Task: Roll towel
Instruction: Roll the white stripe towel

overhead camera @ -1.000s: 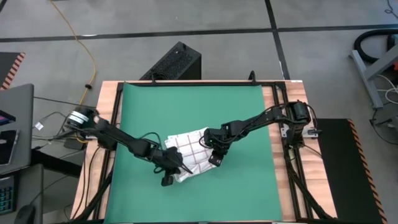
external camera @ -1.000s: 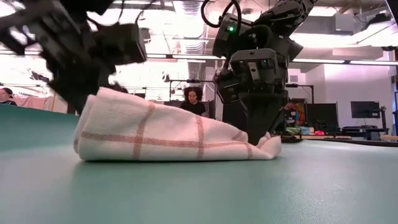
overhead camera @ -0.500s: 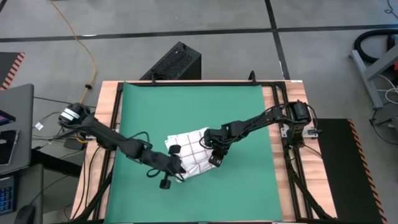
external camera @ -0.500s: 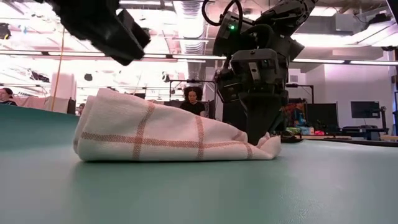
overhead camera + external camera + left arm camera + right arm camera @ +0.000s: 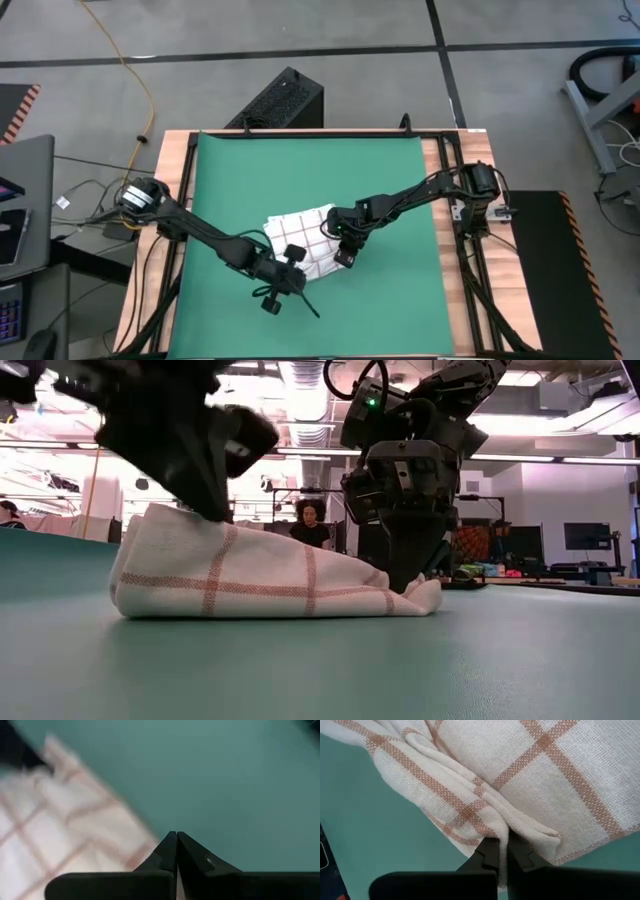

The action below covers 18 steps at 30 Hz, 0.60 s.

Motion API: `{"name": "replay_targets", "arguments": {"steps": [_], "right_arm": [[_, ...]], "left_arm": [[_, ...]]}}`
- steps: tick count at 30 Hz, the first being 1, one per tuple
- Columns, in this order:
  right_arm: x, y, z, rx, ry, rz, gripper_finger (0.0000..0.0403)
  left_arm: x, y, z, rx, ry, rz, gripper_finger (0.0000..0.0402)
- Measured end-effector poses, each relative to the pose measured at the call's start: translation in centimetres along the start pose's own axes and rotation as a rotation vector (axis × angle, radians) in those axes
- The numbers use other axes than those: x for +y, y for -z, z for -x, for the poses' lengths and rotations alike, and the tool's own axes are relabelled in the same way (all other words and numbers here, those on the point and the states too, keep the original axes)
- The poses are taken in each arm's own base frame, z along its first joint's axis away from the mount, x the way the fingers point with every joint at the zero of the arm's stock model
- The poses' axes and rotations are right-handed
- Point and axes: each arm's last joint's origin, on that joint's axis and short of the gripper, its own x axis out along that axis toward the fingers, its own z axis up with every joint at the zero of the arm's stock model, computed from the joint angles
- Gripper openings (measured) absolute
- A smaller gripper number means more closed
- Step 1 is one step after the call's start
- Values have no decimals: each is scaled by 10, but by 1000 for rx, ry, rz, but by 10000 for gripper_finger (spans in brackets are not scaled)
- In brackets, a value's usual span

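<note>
**Both arms bent in over the bunched towel**

Near the middle of the high view, slightly below centre, the towel [image 5: 303, 240] lies bunched and partly rolled on the green mat [image 5: 320, 170]. My two arms reach in toward it from opposite sides.

My left arm starts at the left edge of the table, runs down and to the right across the mat in a long, low diagonal, and ends at the lower left part of the cloth. My left gripper [image 5: 290, 272] hovers there with its fingers pressed together; in the left wrist view the two dark tips meet in a single point [image 5: 174, 851] at the towel's edge, with bare mat beyond them. No cloth is pinched between them. In the low view this gripper [image 5: 215, 510] comes down from the upper left and hovers above the towel's thick rolled end.

My right arm comes from the right edge of the table, folds at the elbow and slopes down and left to the towel's right side. My right gripper [image 5: 346, 252] points down at the cloth, its fingers clamped on a fold of the towel [image 5: 520, 815]; the right wrist view shows the checked fabric gathered into a crease that runs straight between the tips [image 5: 501, 851]. In the low view it stands upright [image 5: 408, 575] over the towel's thin, tapered end at right of centre.

Beyond the table, a person [image 5: 309, 520] shows in the room behind.
</note>
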Motion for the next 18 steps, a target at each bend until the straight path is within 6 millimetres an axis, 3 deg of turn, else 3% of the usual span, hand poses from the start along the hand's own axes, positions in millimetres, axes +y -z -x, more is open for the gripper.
{"name": "replay_targets", "arguments": {"steps": [7, 18], "right_arm": [[0, 0, 0, 1, 0, 1, 18], [0, -1, 0, -8, -5, 8, 18]], "left_arm": [[6, 20, 0, 104, -203, 84, 0], [-1, 49, -12, 119, -187, 222, 0]]}}
